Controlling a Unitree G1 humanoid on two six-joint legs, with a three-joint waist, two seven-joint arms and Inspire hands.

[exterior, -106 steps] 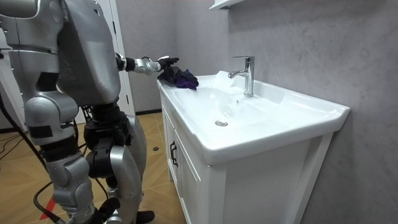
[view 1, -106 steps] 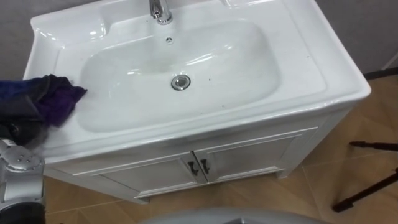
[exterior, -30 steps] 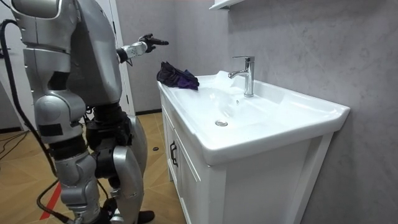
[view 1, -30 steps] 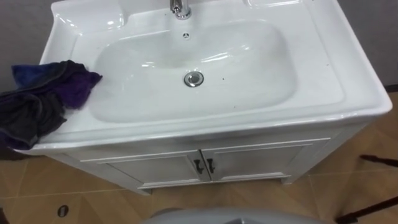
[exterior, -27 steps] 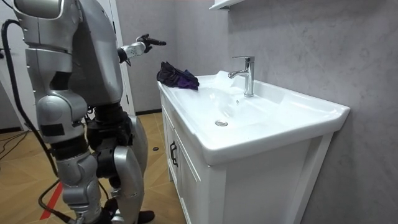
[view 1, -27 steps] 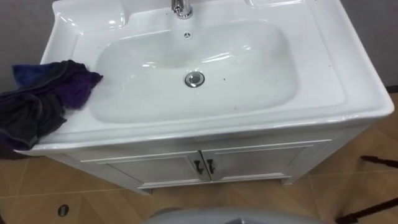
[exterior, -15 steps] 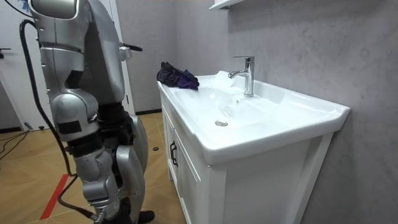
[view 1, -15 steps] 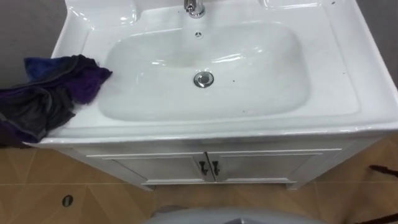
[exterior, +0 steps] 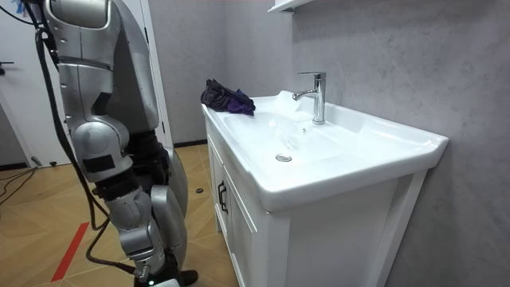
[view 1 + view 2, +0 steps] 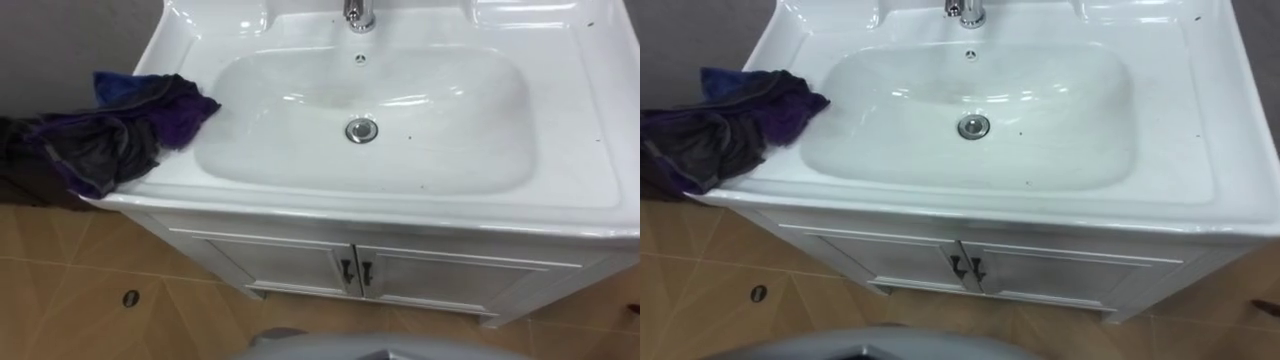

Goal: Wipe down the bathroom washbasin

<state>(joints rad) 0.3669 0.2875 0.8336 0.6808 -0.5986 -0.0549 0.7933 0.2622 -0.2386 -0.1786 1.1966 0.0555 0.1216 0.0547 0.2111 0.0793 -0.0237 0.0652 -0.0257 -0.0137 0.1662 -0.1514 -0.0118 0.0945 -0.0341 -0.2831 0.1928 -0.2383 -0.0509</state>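
Observation:
A white basin sits on a white cabinet, with a round metal drain in the middle of its bowl and a chrome tap at the back. A crumpled dark purple and grey cloth lies on the basin's left rim, partly hanging over the outer edge, with no hand on it. In the room view the cloth rests at the far end of the basin top, and the tap stands by the wall. The robot stands upright on the wooden floor beside the cabinet, at the room view's left.
Two cabinet doors with dark handles face me below the basin. A small dark round spot marks the wooden floor at lower left. A grey wall runs behind the basin, with a white shelf above and a white door frame behind the robot.
My left hand moved off the cloth and drew back behind the body. The cloth stays on the rim. The eye view has shifted, putting the basin further right.

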